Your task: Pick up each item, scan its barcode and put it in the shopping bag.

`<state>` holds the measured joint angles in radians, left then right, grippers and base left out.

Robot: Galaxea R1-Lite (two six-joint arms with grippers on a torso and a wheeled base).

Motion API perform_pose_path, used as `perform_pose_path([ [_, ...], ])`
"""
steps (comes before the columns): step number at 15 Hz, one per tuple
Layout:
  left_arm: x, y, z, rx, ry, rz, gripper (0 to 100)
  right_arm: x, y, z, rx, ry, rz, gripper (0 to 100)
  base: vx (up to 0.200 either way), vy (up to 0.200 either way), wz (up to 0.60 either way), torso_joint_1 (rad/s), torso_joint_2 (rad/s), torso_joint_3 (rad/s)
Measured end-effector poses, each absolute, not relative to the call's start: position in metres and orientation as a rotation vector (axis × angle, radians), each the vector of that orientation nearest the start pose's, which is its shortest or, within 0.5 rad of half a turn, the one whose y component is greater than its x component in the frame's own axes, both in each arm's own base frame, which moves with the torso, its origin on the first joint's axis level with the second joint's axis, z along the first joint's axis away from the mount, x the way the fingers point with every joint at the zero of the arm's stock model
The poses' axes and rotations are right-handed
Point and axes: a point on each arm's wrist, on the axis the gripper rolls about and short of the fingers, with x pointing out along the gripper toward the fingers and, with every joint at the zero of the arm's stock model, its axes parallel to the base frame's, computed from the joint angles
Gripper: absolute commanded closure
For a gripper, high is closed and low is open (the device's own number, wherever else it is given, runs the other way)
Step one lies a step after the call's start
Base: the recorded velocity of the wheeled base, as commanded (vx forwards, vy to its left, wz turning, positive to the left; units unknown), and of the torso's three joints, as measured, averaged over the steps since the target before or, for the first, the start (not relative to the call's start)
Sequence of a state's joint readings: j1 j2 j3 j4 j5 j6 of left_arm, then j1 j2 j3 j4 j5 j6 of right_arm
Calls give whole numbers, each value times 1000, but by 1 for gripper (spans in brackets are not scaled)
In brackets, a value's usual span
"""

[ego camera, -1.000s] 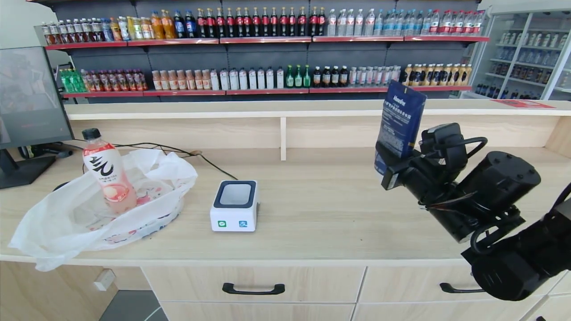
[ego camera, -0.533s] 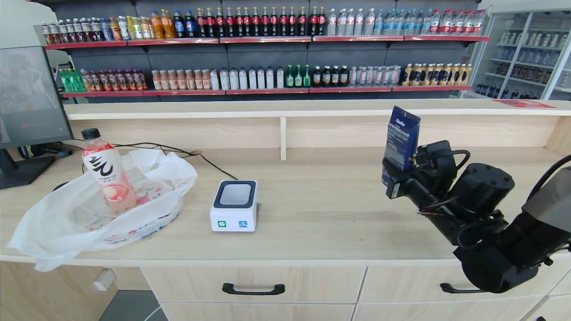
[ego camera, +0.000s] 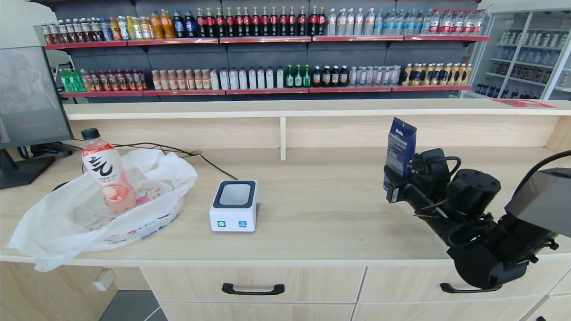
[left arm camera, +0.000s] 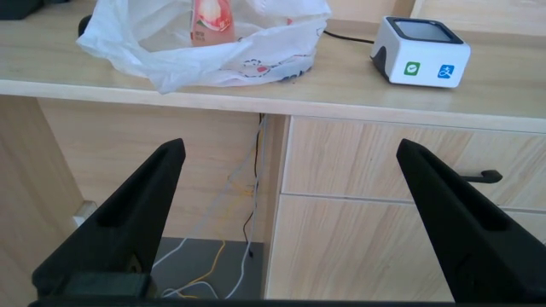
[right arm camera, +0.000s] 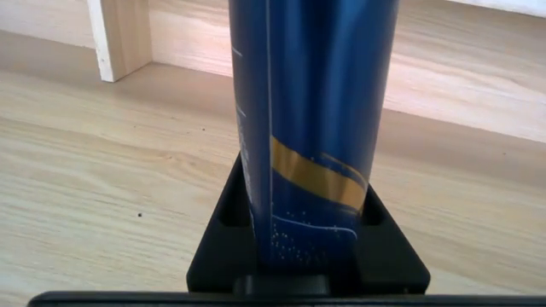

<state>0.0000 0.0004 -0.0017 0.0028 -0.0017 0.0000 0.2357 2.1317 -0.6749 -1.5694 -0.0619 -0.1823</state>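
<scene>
My right hand is clamped on the lower end of a dark blue foil pouch, holding it upright above the right side of the light wooden counter. My left hand hangs with its fingers spread wide, below the counter's front edge. A white box scanner with a dark top sits mid-counter. Left of it, the white plastic shopping bag holds a pink drink bottle.
</scene>
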Motion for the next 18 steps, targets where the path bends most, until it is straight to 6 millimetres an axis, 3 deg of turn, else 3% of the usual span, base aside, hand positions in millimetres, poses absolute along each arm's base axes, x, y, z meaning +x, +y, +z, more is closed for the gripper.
perform_pose_path([
  [10, -23, 0, 76, 0, 2, -2, 0, 344, 90, 101, -162, -130, 187, 100, 0, 0, 0, 0, 0, 0],
  [14, -23, 0, 76, 0, 2, -2, 0, 332, 107, 117, -149, -174, 241, 100, 0, 0, 0, 0, 0, 0],
  [18, -23, 0, 76, 0, 2, -2, 0, 306, 114, 134, -91, -193, 288, 100, 0, 0, 0, 0, 0, 0],
])
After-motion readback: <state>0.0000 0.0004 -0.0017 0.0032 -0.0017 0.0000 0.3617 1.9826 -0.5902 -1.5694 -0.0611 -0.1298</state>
